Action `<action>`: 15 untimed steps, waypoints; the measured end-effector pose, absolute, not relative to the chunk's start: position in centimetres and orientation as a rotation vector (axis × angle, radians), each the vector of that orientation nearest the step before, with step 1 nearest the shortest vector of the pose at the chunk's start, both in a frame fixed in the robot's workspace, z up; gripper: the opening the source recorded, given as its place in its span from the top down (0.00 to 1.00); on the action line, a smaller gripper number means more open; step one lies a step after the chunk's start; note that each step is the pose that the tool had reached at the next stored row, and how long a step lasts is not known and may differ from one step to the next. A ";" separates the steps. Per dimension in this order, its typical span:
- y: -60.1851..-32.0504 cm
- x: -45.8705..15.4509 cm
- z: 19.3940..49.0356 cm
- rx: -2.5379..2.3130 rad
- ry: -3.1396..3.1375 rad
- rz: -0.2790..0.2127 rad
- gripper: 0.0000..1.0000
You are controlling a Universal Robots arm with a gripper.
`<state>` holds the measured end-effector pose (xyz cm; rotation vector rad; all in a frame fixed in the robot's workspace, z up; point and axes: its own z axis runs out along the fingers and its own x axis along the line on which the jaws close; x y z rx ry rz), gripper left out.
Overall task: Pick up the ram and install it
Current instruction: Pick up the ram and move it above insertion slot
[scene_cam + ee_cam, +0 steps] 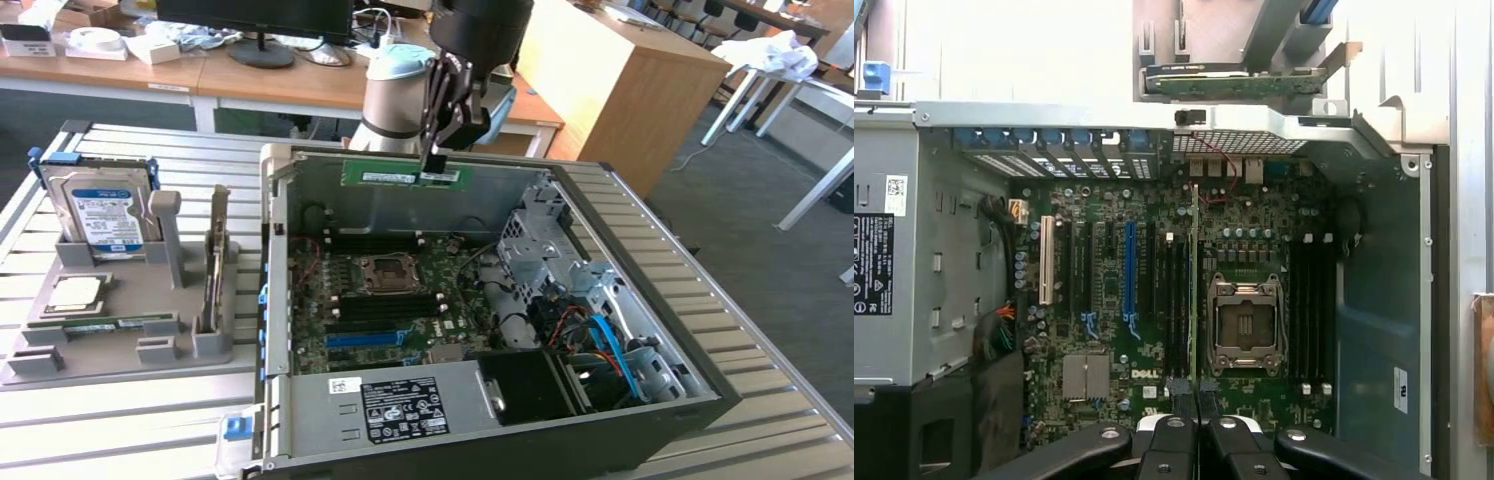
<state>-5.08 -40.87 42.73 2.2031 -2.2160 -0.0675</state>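
Note:
The ram (395, 174), a long thin green stick with a white sticker, hangs level over the motherboard of the open computer case (694, 340). My gripper (435, 176) is shut on the ram near its end on the exterior view's right. In the wrist view the ram (1196, 290) shows edge-on as a thin line running out from between my fingertips (1172, 432), over the motherboard (1104, 330). It lines up with the black memory slots (1176, 290) beside the CPU socket (1246, 325). The ram is well above the board and touches nothing.
A grey parts stand (120, 340) on the exterior view's left holds a blue-labelled hard drive (100, 210), a second green stick (114, 323) lying flat, and a CPU chip (74, 293). The power supply (387, 405) and a drive cage (547, 250) with cables crowd the case.

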 end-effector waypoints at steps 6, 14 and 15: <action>-40.9 -5.0 42.5 2.203 -2.216 -0.068 0.89; -40.9 -4.9 41.9 2.202 -2.217 -0.068 0.89; -40.9 -4.9 41.8 2.202 -2.217 -0.068 0.89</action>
